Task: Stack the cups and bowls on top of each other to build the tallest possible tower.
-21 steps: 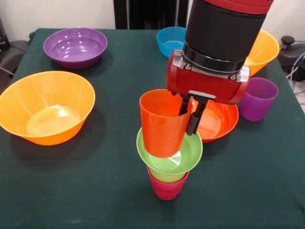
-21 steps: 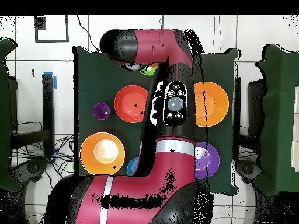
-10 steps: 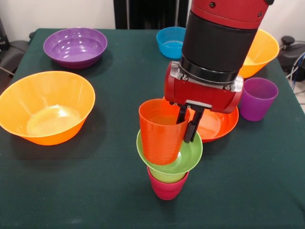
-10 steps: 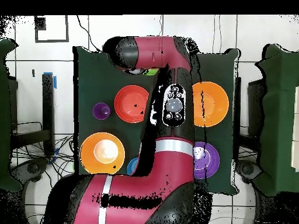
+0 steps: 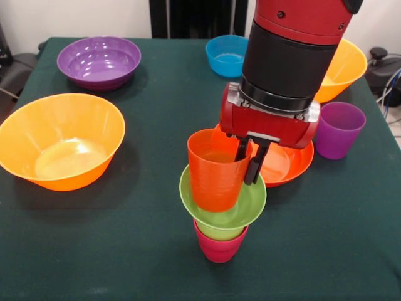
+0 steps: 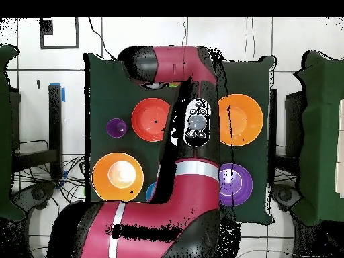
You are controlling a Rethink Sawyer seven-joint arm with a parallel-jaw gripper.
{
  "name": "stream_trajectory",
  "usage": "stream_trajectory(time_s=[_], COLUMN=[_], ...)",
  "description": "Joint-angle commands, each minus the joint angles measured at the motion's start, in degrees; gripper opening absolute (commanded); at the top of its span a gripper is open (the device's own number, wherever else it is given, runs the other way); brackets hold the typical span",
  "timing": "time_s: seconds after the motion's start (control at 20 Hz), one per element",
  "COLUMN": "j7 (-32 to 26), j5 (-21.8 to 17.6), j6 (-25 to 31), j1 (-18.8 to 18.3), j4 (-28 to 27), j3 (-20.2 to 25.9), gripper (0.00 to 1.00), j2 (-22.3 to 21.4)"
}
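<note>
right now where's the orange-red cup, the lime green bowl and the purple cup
orange-red cup (image 5: 213,182), front view, on its outer wall
lime green bowl (image 5: 249,204), front view, on the bare inside near the rim
purple cup (image 5: 337,135), front view, on its side wall

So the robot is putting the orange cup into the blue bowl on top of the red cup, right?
Not quite: the bowl is green, not blue. The front view shows the fingers pinching the rim of the orange cup, its base in the green bowl, which sits on top of the red cup. The blue bowl stands apart, far back on the table.
</note>
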Motion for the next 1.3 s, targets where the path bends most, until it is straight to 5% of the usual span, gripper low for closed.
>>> stream_trajectory(time_s=[0.05,1.3], j7=[9.1,8.6], j5=[1.0,2.9], j6=[-1.9,-2.9], j1=[1.7,2.6], j4=[6.0,5.1], j3=[2.1,0.4], gripper=[0.0,0.0], j2=[0.8,2.1])
